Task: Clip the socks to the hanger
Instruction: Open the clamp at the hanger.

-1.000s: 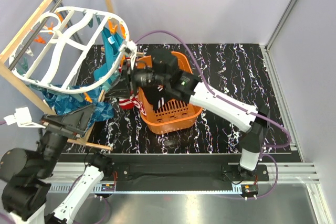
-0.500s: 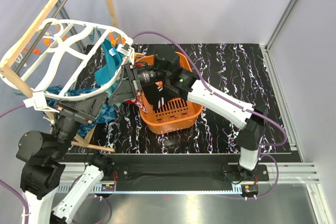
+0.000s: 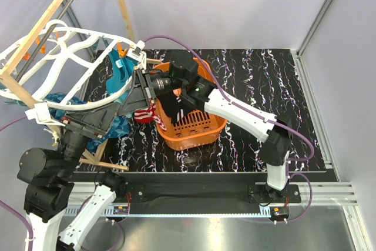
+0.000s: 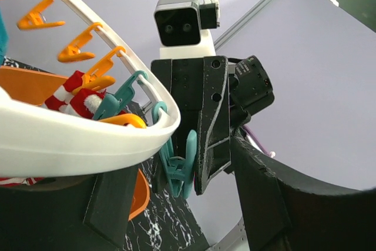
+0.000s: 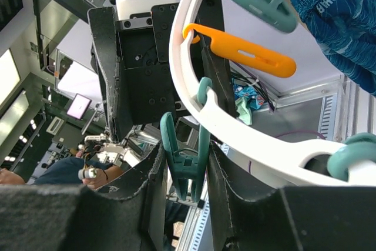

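Note:
The white oval hanger (image 3: 64, 51) hangs tilted at the upper left, with orange and teal pegs on its rim. My right gripper (image 3: 136, 89) reaches its near rim and is shut on the handles of a teal peg (image 5: 187, 166), also seen in the left wrist view (image 4: 179, 168). My left gripper (image 3: 111, 116) sits just under that rim with its jaws wide apart; the rim (image 4: 88, 139) lies across its left finger. A red-and-white striped sock (image 3: 144, 114) hangs at the basket's left edge and shows in the left wrist view (image 4: 76, 95). Dark sock fabric (image 3: 170, 107) lies in the basket.
An orange basket (image 3: 197, 129) stands mid-table under the right arm. Teal-blue cloths hang clipped to the hanger (image 3: 120, 69) and lie heaped below it (image 3: 64, 110). A wooden pole frame (image 3: 35, 33) carries the hanger at the left. A black marbled tabletop (image 3: 264, 80) extends right.
The left arm has risen to the hanger's near rim, and the hanger has tipped up and to the left. The right gripper stayed nearly in place.

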Controlling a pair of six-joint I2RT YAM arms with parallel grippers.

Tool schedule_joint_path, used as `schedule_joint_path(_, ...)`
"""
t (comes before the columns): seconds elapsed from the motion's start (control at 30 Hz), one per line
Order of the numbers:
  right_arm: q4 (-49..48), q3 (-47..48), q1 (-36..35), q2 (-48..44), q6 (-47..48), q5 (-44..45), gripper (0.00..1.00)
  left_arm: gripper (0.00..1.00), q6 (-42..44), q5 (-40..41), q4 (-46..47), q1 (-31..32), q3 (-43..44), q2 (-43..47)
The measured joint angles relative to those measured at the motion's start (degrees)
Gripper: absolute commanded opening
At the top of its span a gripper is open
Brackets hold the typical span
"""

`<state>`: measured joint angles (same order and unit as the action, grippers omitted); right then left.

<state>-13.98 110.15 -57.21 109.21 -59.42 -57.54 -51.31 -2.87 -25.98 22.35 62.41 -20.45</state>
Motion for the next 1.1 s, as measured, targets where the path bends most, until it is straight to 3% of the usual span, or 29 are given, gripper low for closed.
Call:
schedule_joint_path(0.33,-2.4,0.1,0.0,0.3,-2.2,-0.6,0.24,0.66,-1.1,-0.7,0.4,0.0,-0.2,-0.5)
schedule_joint_path(0.53,-2.5,0.1,0.2,0.3,-2.4,-0.8,0.24,0.59,-2.7,-0.9,3.0,0.0,-1.0,-2.4)
schedule_joint_path(0.73,-2.9,0.1,0.3,0.3,-2.6,-0.7,0.24,0.38,-4.5,-1.4,4.9,0.0,-1.7,-2.7)
schedule_joint_path(0.77,-2.9,0.1,0.3,0.3,-2.6,-0.7,0.24,0.23,-4.6,-1.4,4.9,0.0,-1.7,-2.7)
schedule_joint_path(0.8,-3.0,0.1,0.3,0.3,-2.6,-0.7,0.25,0.14,-4.2,-1.2,4.8,0.0,-1.9,-2.7)
schedule_joint_path(0.83,-3.3,0.1,0.3,0.3,-2.3,-0.3,0.29,0.04,-4.2,-0.7,5.1,-0.1,-1.9,-2.7)
schedule_joint_path(0.87,-3.3,0.1,0.4,0.3,-2.4,0.0,0.35,0.00,-4.0,-0.4,5.3,-0.2,-1.9,-2.6)
schedule_joint_path(1.0,-2.0,0.1,0.3,0.2,-1.0,-0.7,0.61,0.00,-3.1,1.2,4.5,-0.3,-1.9,-2.6)
schedule_joint_path(1.07,0.2,0.1,0.2,-0.4,1.1,-0.6,0.88,0.00,-3.1,2.5,3.2,-0.4,-1.8,-2.8)
schedule_joint_path(1.1,2.3,0.1,0.2,-1.0,3.1,-0.4,0.93,0.00,-3.0,2.9,2.6,-0.4,-1.8,-2.9)
